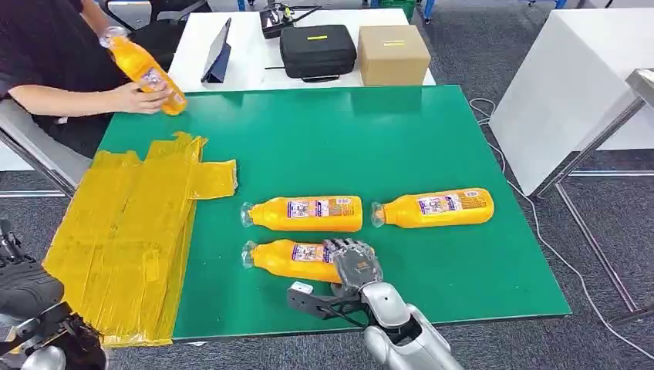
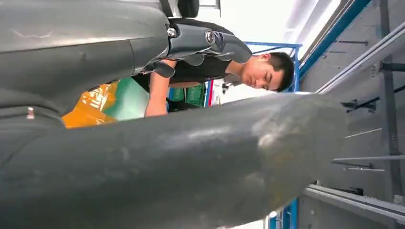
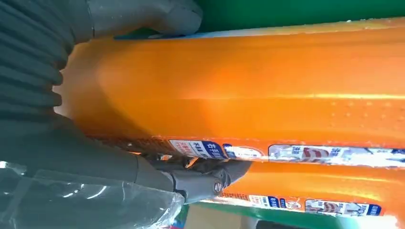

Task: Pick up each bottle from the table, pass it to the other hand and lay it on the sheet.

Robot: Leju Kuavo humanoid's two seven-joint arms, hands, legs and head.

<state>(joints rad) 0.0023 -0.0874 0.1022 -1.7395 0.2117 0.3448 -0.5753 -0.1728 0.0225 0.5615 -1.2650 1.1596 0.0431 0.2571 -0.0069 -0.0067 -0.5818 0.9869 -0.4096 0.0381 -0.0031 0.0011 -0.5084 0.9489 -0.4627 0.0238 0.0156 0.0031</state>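
On the bench point(image 1: 432, 139), our right robot hand point(image 1: 355, 264) wraps the near bottle point(image 1: 293, 259): full, slick, best gripped mid-body.

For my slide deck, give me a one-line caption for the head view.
Right hand grips the nearest bottle on the green table; the yellow sheet waits alongside.

My head view looks forward and down over the bench point(image 1: 432, 254), my right hand point(image 1: 355, 264) low in frame. My right wrist view sits pressed close behind that hand, sharing its bottle point(image 3: 248, 90). My left wrist view looks sideways past my left hand point(image 2: 143, 157).
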